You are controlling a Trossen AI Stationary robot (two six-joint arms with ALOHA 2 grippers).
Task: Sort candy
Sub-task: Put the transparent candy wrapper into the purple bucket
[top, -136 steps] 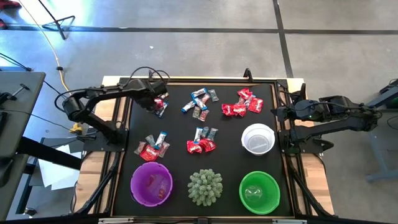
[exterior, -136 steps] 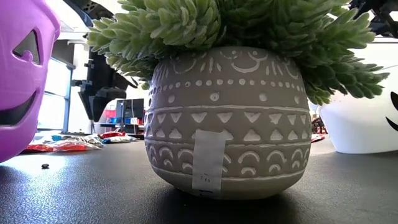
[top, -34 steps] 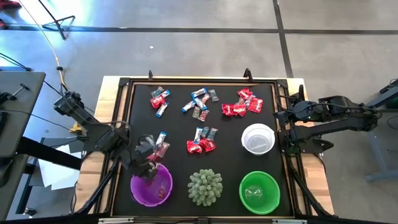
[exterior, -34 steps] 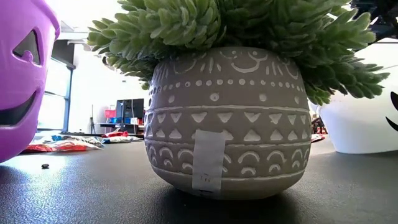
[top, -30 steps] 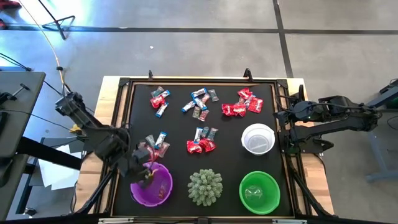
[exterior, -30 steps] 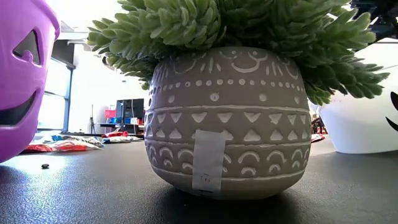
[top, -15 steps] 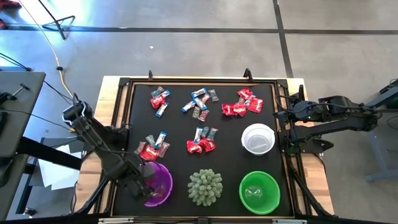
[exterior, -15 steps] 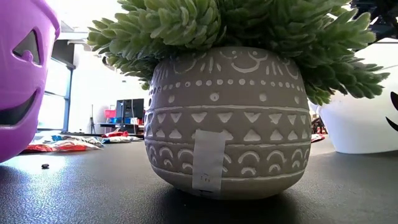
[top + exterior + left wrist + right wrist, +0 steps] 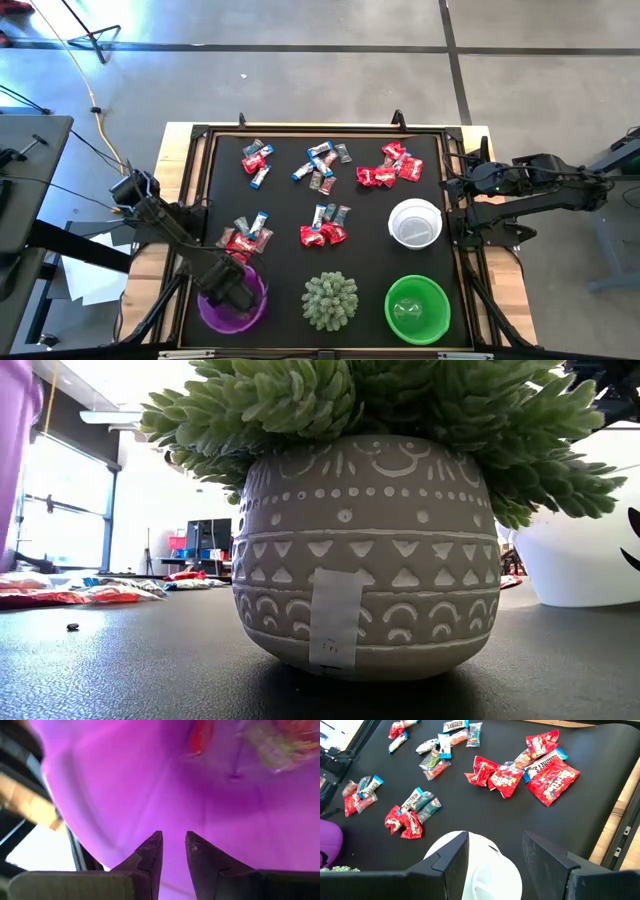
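While left gripper sits inside purple bowl, candy scattered

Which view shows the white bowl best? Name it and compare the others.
The high view: the whole white bowl shows from above, its rim unobstructed. The right wrist view cuts it off behind the right claw. The low view gives only one side at the picture's edge; the left wrist view shows none of it.

The small wrapped candy lies in clusters on the far half of the black-topped desk. Along the near edge stand the purple plastic bowl, the spiky pale-green potted plant and the green plastic bowl; the white plastic bowl sits behind the green one.
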